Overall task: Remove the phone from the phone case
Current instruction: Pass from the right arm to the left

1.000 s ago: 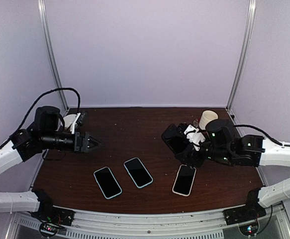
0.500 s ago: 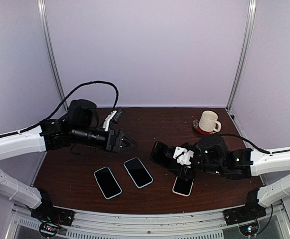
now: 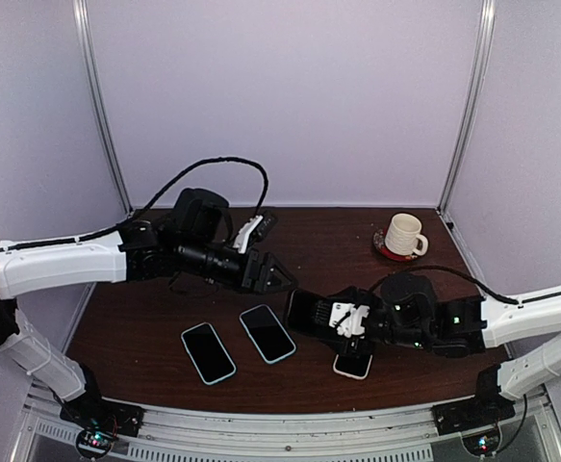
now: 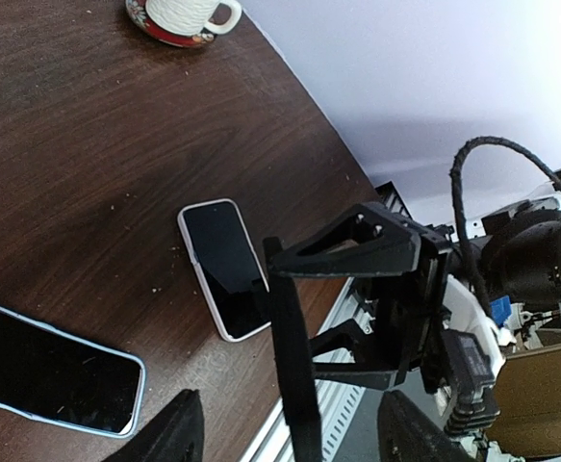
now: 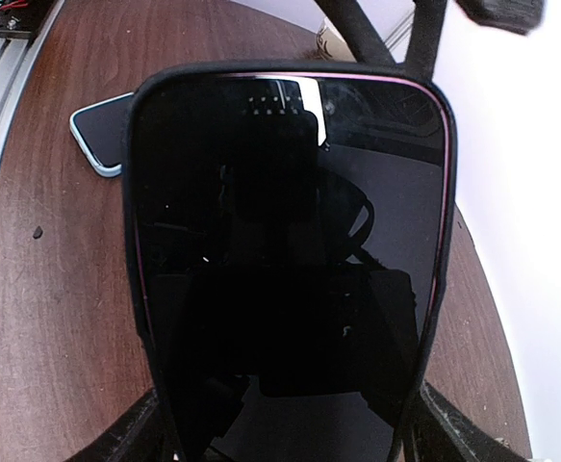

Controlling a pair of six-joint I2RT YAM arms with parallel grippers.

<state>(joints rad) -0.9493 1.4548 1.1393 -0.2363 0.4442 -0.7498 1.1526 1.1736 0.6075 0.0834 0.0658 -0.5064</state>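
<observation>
Black fingers of right gripper [image 5: 282, 425] clamped on the long sides of the case [image 3: 307, 310] near its low end, screen toward its own wrist cam; that leaves the top half free for the other arm to work on. Phone [image 5: 290, 250] sits fully seated in the case, thin pink rim showing round the glass, no corner lifted, so removal looks not yet begun. Case is in the air over mid table [image 3: 318, 245], tilted up off the wood, at 9 o'clock of the right wrist in top view. Left gripper [image 4: 290, 435] sits at 11 o'clock of the case, fingers spread with nothing between them, tips aimed at the free end; near it, cannot tell if touching. From left wrist cam the case is edge-on, a thin dark bar in line with the gap. My read: right arm acts as vise, left lines up to pinch or push a corner, since peeling a case needs one side fixed. Next move needs a grip on the rim only, not the glass. Risk: freed phone slips and drops. Outward: three spare phones flat, screens up, along the 6 o'clock edge: blue phone [image 3: 208, 352] at 7, second blue phone [image 3: 267, 333] at 6, white phone [image 3: 354, 365] at 5, partly hidden under the right gripper. Mug [image 3: 402, 234] on red coaster [image 4: 160, 31] at 2 o'clock, well apart, out of the work zone
</observation>
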